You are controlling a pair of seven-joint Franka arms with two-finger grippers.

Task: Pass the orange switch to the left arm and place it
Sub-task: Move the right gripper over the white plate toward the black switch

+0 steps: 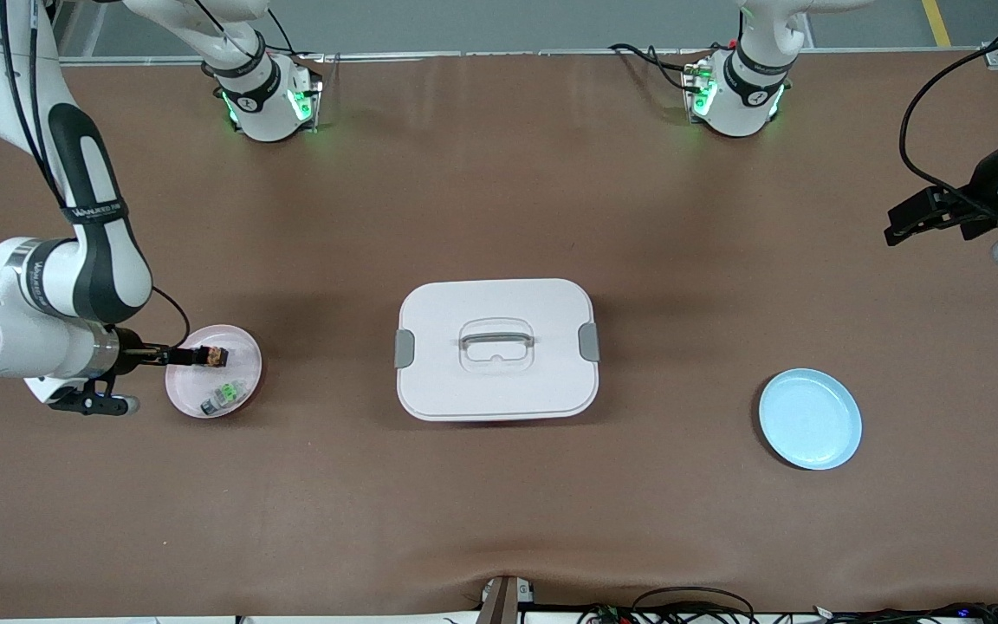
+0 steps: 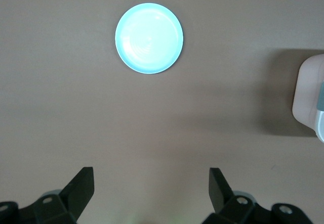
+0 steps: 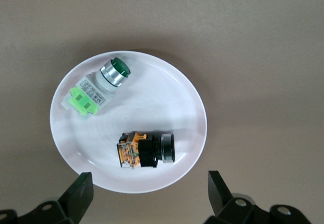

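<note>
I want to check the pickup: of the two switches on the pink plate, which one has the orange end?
The black orange switch, lying on its side on the pink plate; the other, the green switch, has a silver collar.

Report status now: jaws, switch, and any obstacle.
Both grippers open: right gripper over pink plate, left gripper waiting. Orange switch on plate, untouched. Box mid-table.

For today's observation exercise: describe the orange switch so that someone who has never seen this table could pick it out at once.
Start at the big white box in the middle of the table, then look toward the right arm's end, to the pink plate. Two small parts lie on it. The orange switch is the black one with an orange-brown end, lying on its side; its neighbour, the green switch, has a white body and a green button.
</note>
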